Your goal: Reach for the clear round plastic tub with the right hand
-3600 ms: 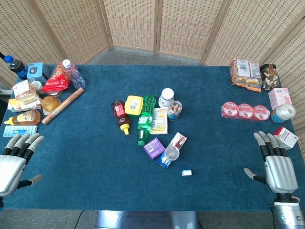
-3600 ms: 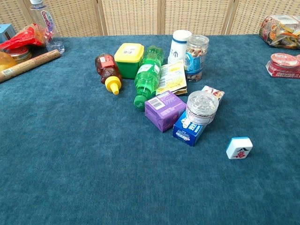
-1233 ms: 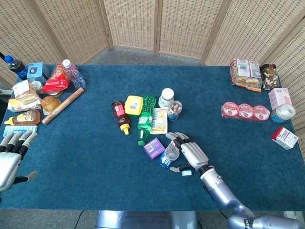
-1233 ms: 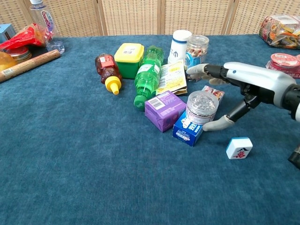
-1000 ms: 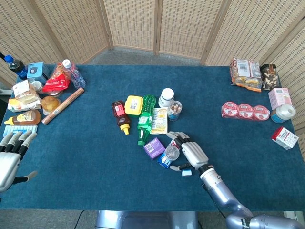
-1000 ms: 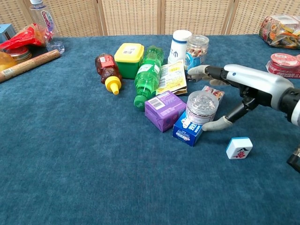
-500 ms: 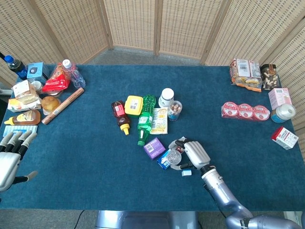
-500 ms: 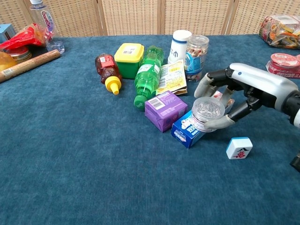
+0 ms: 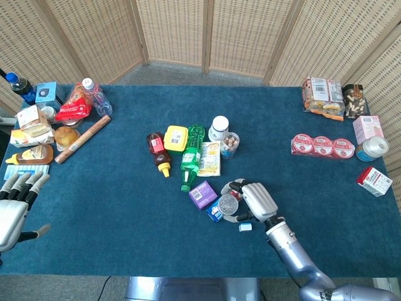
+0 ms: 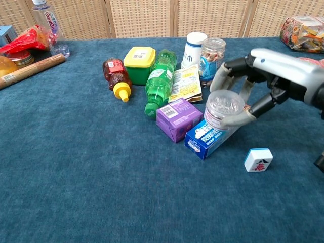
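The clear round plastic tub (image 10: pixel 225 108) (image 9: pixel 228 204) is off the cloth, just above the blue box (image 10: pixel 207 137) it stood on. My right hand (image 10: pixel 258 83) (image 9: pixel 254 200) grips it, fingers curled over its far side and thumb under its near side. At the table's left edge my left hand (image 9: pixel 14 204) hovers with its fingers apart and holds nothing; the chest view does not show it.
A purple box (image 10: pixel 176 118), a green bottle (image 10: pixel 158 82), a yellow tub (image 10: pixel 138 64), a brown sauce bottle (image 10: pixel 116 76), a white jar (image 10: pixel 193 49) and a clear jar (image 10: pixel 212 54) crowd the centre. A mahjong tile (image 10: pixel 257 159) lies near right. Snacks line both table sides.
My right hand has closed round the tub and raised it off the blue box. The blue box has shifted and now lies uncovered. The left hand has moved slightly.
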Tool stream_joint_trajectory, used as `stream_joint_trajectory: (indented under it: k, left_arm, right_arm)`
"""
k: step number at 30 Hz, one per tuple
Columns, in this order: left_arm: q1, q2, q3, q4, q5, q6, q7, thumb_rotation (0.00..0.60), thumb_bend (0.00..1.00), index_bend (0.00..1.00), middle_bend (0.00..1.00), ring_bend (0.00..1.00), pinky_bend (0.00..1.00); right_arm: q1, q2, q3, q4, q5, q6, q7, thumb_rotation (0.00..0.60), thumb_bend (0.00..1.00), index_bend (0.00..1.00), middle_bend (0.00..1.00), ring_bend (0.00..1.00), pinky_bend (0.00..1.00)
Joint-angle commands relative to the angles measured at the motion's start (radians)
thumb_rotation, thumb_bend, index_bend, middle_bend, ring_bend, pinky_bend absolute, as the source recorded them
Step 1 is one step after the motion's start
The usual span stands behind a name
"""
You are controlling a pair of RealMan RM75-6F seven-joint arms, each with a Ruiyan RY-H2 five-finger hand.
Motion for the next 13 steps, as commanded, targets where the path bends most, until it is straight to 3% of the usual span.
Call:
stream_joint_trajectory:
  k: [1,8,13]
  left_arm:
    - [0.000,0.000,0.000,-0.001,0.001,0.000,-0.002,0.600,0.00,0.00,0.00,0.00,0.00]
    - [0.000,0.001,0.002,-0.002,0.003,-0.002,-0.004,0.600,0.00,0.00,0.00,0.00,0.00]
    - [-0.002,0.001,0.002,-0.002,0.004,-0.004,-0.006,0.600,0.00,0.00,0.00,0.00,0.00]
  right_arm:
    - [0.012,0.025,0.028,-0.047,0.012,0.008,-0.038,0.600,0.01,0.40,0.61,0.32,0.49]
    - [0.042,0.058,0.091,-0.138,0.058,0.016,-0.118,0.600,0.00,0.40,0.61,0.32,0.49]
    - [0.054,0.072,0.109,-0.173,0.089,0.017,-0.161,0.600,0.00,0.40,0.61,0.32,0.49]
